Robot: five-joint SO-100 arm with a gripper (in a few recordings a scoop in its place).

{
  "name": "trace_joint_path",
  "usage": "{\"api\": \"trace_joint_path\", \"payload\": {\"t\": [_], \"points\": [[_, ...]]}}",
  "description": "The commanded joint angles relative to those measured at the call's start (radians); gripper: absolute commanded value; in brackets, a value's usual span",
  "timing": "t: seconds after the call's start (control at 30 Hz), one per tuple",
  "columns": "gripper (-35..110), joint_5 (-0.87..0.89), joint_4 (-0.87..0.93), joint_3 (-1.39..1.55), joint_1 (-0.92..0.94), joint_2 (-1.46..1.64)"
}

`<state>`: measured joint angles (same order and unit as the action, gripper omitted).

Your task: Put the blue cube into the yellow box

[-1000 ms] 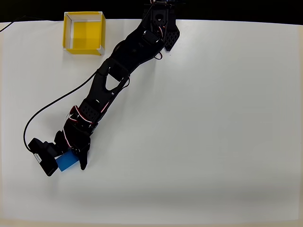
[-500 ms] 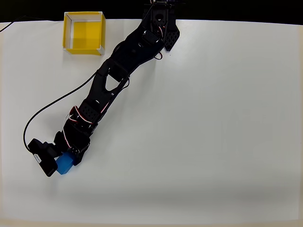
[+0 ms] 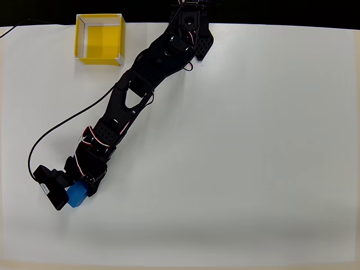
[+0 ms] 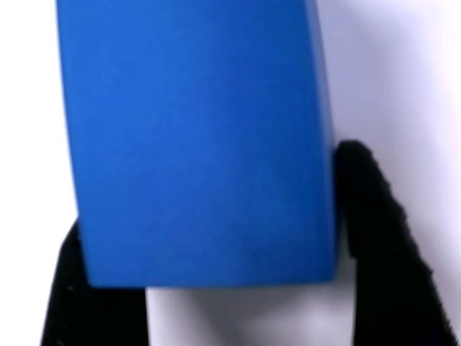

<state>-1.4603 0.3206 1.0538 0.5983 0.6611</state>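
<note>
The blue cube (image 3: 77,196) sits at the lower left of the white table, pinched between the black fingers of my gripper (image 3: 77,193). In the wrist view the blue cube (image 4: 194,137) is very close, with one dark fingertip (image 4: 371,209) pressed against its right side and the other at its lower left corner. The gripper is shut on the cube. The yellow box (image 3: 100,39) stands open-topped at the table's far left corner, well away from the gripper, and nothing lies in it.
My black arm (image 3: 140,84) stretches diagonally from its base (image 3: 191,28) at the top middle down to the left. A black cable (image 3: 56,130) loops over the table (image 3: 253,157) left of the arm.
The fingers have closed in on the blue cube, which shows less of its top than one second ago. The arm has hardly shifted since half a second ago.
</note>
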Motion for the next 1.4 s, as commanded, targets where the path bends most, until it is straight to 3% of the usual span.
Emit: {"api": "trace_joint_path", "payload": {"t": [0.0, 0.63, 1.07, 1.37], "points": [[16, -0.02, 0.025, -0.034, 0.003, 0.192], [15, -0.08, 0.077, 0.028, 0.008, 0.492], [15, -0.1, 0.018, 0.334, 0.071, 0.871], [15, -0.084, 0.028, 0.653, 0.252, 1.206]]}}
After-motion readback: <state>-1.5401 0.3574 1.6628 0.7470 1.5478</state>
